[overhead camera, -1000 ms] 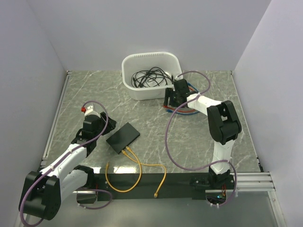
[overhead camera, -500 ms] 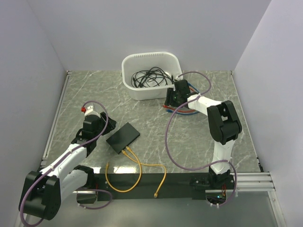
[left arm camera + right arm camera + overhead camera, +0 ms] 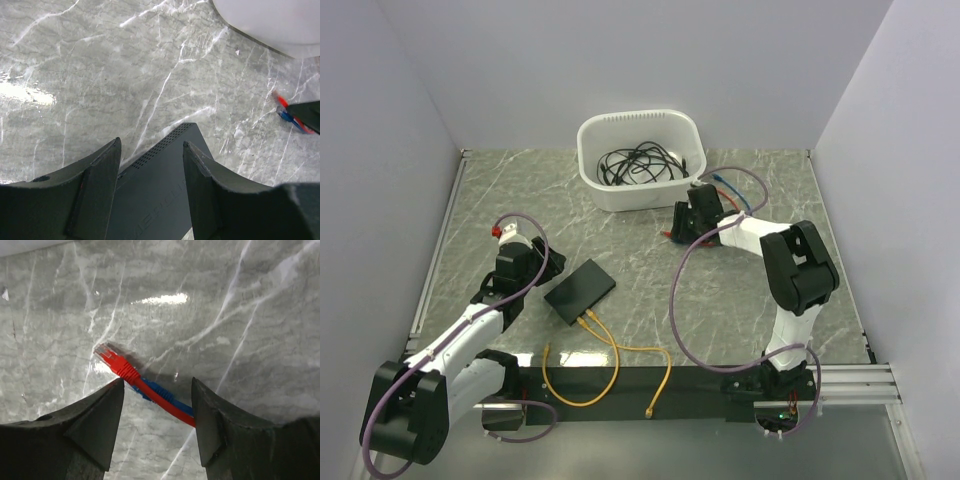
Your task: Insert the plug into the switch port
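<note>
**red plug lies between the open right jaws, well apart from the black switch**

seen from above, a grey marbled counter (image 3: 620, 230) is closed in by pale walls (image 3: 380, 150) on the left, back and right. a black bar (image 3: 700, 380) runs along its near edge.

the plug (image 3: 106, 353) is a clear clip on a red cable (image 3: 160, 401). it lies flat on the counter right of centre, just in front of a white tub (image 3: 638, 117). a blue cable (image 3: 162, 392) runs beside the red one. the right jaws stand apart, one on each side of the two cables, and pinch neither. the plug tip pokes out just beyond them.

the tub stands at the back and holds a tangle of black cords (image 3: 635, 165). it is close behind the right jaws.

the switch (image 3: 580, 291) is a flat black box lying at an angle left of centre. its ports (image 3: 583, 318) face the near edge. two yellow cables (image 3: 605, 345) are already plugged in there, and they loop over the black bar.

the left jaws are also apart and hold nothing. they sit just beside the left end of the switch, and the left wrist view shows a corner of the box between them.

bare counter lies between the switch and the plug. a purple hose (image 3: 672, 300) from the right arm loops to the right of that stretch.
</note>
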Available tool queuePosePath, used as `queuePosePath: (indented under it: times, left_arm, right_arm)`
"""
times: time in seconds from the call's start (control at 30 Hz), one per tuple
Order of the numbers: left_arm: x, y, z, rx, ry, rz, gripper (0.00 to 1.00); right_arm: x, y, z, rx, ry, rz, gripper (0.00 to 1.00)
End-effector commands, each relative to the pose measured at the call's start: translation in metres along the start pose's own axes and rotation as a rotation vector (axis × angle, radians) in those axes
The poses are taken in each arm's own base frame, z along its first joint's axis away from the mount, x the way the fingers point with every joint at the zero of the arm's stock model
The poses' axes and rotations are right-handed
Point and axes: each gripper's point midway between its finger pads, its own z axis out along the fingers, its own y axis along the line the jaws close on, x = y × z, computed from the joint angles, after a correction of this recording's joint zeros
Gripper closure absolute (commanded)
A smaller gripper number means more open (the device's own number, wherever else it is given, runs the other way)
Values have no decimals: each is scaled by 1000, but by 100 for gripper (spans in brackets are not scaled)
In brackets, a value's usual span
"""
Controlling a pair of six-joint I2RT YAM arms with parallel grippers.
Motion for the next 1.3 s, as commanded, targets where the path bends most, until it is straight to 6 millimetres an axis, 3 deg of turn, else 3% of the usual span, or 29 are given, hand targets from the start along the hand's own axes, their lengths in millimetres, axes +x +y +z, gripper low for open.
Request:
queuePosePath:
  times: [0.0, 0.3, 0.57, 0.8, 1.1, 1.27]
  left_arm:
    - [-6, -2, 1, 11, -27, 8, 42]
    - [-7, -3, 1, 14, -30, 8, 42]
    - [-7, -3, 0, 14, -30, 8, 42]
    - [-6, -2, 0, 13, -29, 9, 42]
    - [-7, -2, 0, 14, -30, 9, 42]
    - [-7, -2, 0, 14, -30, 9, 42]
  right_arm:
    - [13, 0, -11, 11, 36, 7, 37]
    - [25, 1, -7, 0, 63, -2, 37]
    - [29, 30, -12, -83, 59, -99, 36]
    - [41, 34, -2, -27, 96, -161, 38]
    - [49, 39, 3, -21, 121, -194, 62]
    - [48, 44, 2, -27, 117, -201, 66]
